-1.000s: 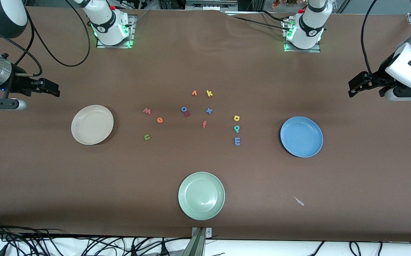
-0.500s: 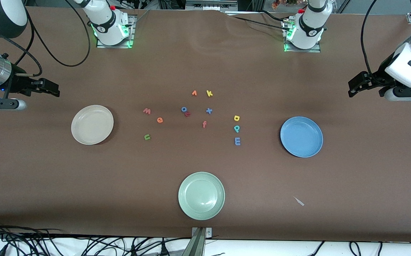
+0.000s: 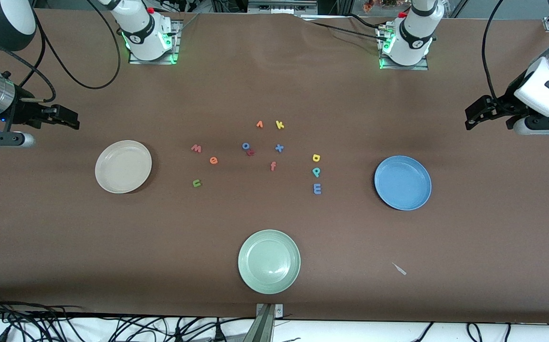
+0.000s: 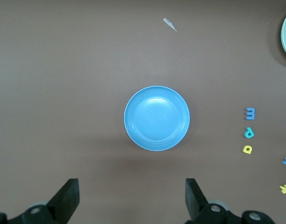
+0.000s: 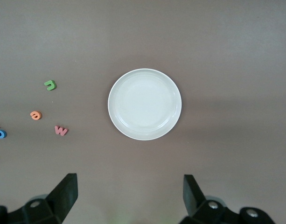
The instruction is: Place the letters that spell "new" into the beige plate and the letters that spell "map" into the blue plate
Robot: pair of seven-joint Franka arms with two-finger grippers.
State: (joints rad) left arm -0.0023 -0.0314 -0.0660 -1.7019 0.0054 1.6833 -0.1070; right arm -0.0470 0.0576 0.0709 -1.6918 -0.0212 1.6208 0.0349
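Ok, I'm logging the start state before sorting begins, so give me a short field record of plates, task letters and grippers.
beige plate: round cream-beige plate, empty, toward the right arm's end
blue plate: round medium-blue plate, empty, toward the left arm's end
new letters: green foam n, orange foam e, pink-red foam w, on the table beside the beige plate
map letters: lavender-blue foam m, yellow foam a, teal foam p, in a row beside the blue plate
left gripper: open, over the table near the blue plate, waiting
right gripper: open, over the table near the beige plate, waiting

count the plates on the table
3. Beige plate toward the right arm's end, blue plate toward the left arm's end, green plate between them, nearest the front camera. None looks hidden.
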